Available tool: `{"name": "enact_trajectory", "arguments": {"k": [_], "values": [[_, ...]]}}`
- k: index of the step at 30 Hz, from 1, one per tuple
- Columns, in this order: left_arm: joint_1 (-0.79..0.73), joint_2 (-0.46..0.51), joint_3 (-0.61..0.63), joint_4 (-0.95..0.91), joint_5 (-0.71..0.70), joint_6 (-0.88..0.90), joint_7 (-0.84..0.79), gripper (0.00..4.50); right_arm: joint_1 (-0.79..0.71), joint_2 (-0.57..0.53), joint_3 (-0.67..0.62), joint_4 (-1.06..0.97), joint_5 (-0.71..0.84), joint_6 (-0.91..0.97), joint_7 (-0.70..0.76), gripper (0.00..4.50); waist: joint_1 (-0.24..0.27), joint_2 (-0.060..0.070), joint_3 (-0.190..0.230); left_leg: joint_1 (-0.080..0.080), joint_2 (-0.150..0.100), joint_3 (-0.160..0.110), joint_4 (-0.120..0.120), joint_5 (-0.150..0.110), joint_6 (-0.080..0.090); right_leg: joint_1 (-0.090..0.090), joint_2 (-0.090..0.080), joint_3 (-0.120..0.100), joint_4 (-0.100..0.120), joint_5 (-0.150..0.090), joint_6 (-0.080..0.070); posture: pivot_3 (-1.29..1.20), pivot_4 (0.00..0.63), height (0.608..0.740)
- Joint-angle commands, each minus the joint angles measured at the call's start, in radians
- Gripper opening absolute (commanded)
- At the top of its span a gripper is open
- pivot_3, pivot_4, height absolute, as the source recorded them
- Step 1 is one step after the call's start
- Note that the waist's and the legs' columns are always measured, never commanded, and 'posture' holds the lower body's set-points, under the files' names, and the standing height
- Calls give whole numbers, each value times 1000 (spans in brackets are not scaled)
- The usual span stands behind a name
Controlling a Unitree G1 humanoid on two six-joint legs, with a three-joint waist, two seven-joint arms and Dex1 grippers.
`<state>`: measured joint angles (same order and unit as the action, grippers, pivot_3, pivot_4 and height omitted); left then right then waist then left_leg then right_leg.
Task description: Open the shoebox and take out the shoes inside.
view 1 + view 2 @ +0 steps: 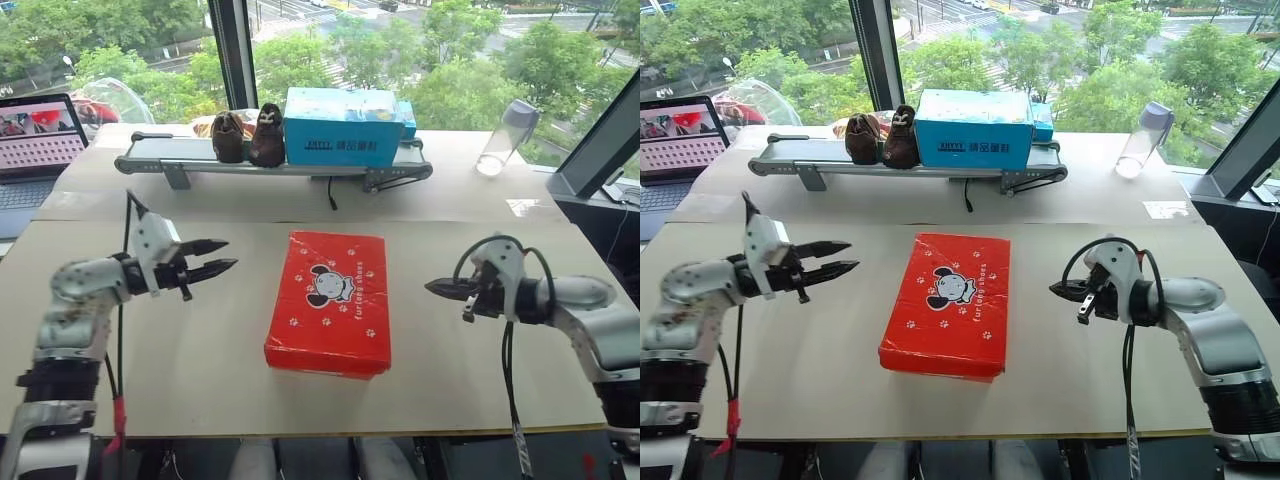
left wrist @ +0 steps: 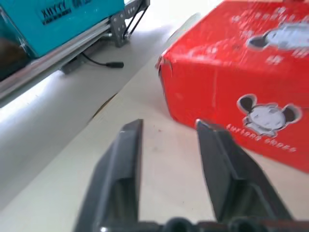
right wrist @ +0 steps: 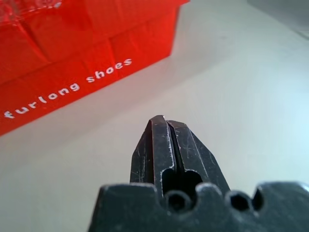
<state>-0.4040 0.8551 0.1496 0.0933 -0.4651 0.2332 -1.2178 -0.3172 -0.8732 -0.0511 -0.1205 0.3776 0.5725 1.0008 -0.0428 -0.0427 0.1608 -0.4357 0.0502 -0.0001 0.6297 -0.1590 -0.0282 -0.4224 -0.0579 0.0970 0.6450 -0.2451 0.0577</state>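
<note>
The red rectangular cardboard shoebox (image 1: pixel 329 301), printed with a cartoon dog logo and white paw prints, lies flat near the middle of the pale counter (image 1: pixel 200 360) with its lid down. Its long side runs away from the robot, and nothing touches it.

The left end effector (image 1: pixel 218 257) hangs above the counter to the left of the shoebox, well apart from it, pointing across toward it. Its two black fingers (image 2: pixel 120 169) are parted with bare counter between them, and they grasp nothing. In the left wrist view the corner of the shoebox lies just beyond the fingertips.

The right end effector (image 1: pixel 436 288) hangs on the opposite side of the shoebox, also apart from it and pointing back toward it. Its fingers (image 3: pixel 166 145) are clenched together with only a thin seam between them, and they grip nothing.

At the back of the counter stands a small grey conveyor belt (image 1: pixel 200 155). It carries a pair of dark brown furry shoes (image 1: pixel 250 135) and, just beside them, a blue rectangular box (image 1: pixel 340 130). An open laptop (image 1: pixel 40 140) sits at the far left, and a clear plastic bottle (image 1: pixel 505 135) stands at the far right.
</note>
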Motion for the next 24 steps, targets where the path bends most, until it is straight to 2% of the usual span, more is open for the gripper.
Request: {"name": "enact_trajectory", "arguments": {"k": [1,4,5,7,11,14,17,21,24], "values": [[-3,125,54,-167,-126,201,-66,3380,1,-13,-15,-35,11,-30,30,0,-2,0,0,0,0,0,0,0,0,0,0,0,0,0,0,0,150,740],[-73,242,68,-236,-218,358,-114,4389,-11,18,106,-19,-60,-65,44,0,-2,0,1,1,1,0,-1,0,0,0,0,0,0,-1,-1,0,150,740],[-100,272,61,-244,-231,395,-128,4483,-25,33,137,-20,-67,-60,47,0,-3,-3,3,1,0,0,-1,0,0,0,0,0,1,-2,-2,0,150,740],[-156,314,42,-244,-235,427,-150,4483,-59,78,171,-18,-53,-40,54,0,-5,-1,4,1,1,0,0,0,0,-1,1,0,1,-4,-7,0,150,740],[-259,346,14,-234,-223,448,-169,4483,-106,153,221,43,-63,-67,70,0,-4,2,8,1,1,1,1,0,0,-1,1,0,1,-4,-7,0,150,740],[-269,376,26,-246,-224,480,-168,4483,-131,206,221,72,-34,-65,86,0,-3,2,8,1,1,0,1,0,0,-1,1,0,1,-2,-4,0,150,740],[-203,395,73,-259,-212,476,-160,4483,-172,226,190,65,19,-21,108,0,-3,2,10,0,1,0,-1,0,0,-1,1,0,1,-2,-1,0,150,740],[-36,448,181,-307,-195,483,-177,4483,-274,268,147,58,139,88,137,0,-18,3,14,0,2,0,-2,0,0,-3,2,0,3,-3,-2,0,150,740],[20,469,275,-333,-223,533,-167,4483,-358,309,148,70,196,149,153,0,-27,1,17,0,3,-1,-2,0,0,-3,4,0,3,-3,-3,0,150,740]]}}
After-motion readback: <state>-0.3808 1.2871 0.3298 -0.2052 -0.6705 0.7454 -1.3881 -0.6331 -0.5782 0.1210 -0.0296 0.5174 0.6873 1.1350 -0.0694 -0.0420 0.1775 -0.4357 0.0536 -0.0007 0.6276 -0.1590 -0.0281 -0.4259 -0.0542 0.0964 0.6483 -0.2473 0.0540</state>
